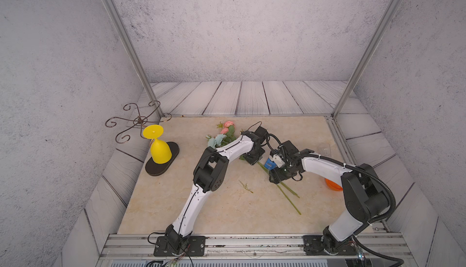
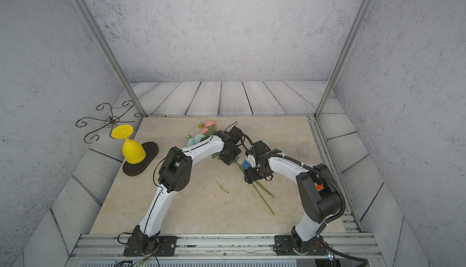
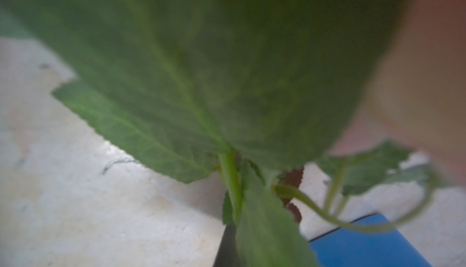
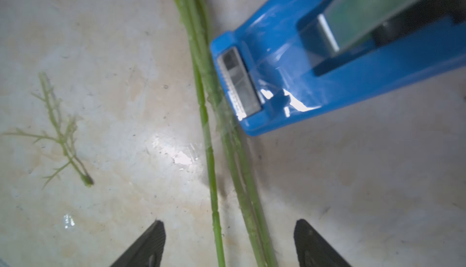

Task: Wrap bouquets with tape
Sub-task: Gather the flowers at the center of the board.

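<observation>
A blurred green leaf (image 3: 227, 64) fills most of the left wrist view and covers the jaws. In both top views the left gripper (image 1: 253, 161) hides them under its own black body. At four o'clock on the beige marbled tabletop (image 1: 227, 207), the orange round object (image 1: 332, 186) sits mostly behind the right arm (image 1: 325, 167). The blue plastic tape dispenser (image 4: 327, 71) and the thin green stems of the bouquets (image 4: 213, 190) run past the right wrist picture's edges.

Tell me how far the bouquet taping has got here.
Done: the bouquets lie beside the blue dispenser, and a clear tape strip seems to reach across the stems at the cutter. Under way: the left hand is shut, apparently pinning them; the right hand is open astride the stems. Left: winding the tape round; the stems splay loose.
</observation>
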Robot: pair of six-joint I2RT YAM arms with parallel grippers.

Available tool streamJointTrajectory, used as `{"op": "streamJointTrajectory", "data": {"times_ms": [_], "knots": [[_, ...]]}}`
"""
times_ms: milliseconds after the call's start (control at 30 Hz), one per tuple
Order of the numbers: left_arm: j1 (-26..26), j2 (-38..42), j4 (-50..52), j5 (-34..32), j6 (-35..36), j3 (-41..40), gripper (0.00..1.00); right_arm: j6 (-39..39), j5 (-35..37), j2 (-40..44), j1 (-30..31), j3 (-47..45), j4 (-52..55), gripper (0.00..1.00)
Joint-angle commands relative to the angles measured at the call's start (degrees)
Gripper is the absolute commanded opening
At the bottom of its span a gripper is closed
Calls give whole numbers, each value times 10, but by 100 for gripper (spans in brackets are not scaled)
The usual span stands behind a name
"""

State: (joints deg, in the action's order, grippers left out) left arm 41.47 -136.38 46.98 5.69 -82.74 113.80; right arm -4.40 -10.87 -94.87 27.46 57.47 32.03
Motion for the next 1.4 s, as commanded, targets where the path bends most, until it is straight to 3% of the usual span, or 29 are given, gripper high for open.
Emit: {"op": "streamJointTrajectory", "data": {"times_ms": [0,333,633,1000,1233,1367], "knots": [[-6,19,-6,5,6,-11,0,10,46,-27,-1,8,-1,77],[-8,21,-8,12,8,-10,0,21,18,-57,0,29,17,63],[-10,29,-10,25,4,-9,0,21,-3,-73,16,40,20,62],[-13,40,-12,47,2,-13,0,7,46,-123,19,76,55,39],[-13,45,-15,52,1,-17,0,12,45,-117,19,71,52,12],[-13,45,-16,60,-2,-23,0,19,42,-99,19,62,42,7]]}}
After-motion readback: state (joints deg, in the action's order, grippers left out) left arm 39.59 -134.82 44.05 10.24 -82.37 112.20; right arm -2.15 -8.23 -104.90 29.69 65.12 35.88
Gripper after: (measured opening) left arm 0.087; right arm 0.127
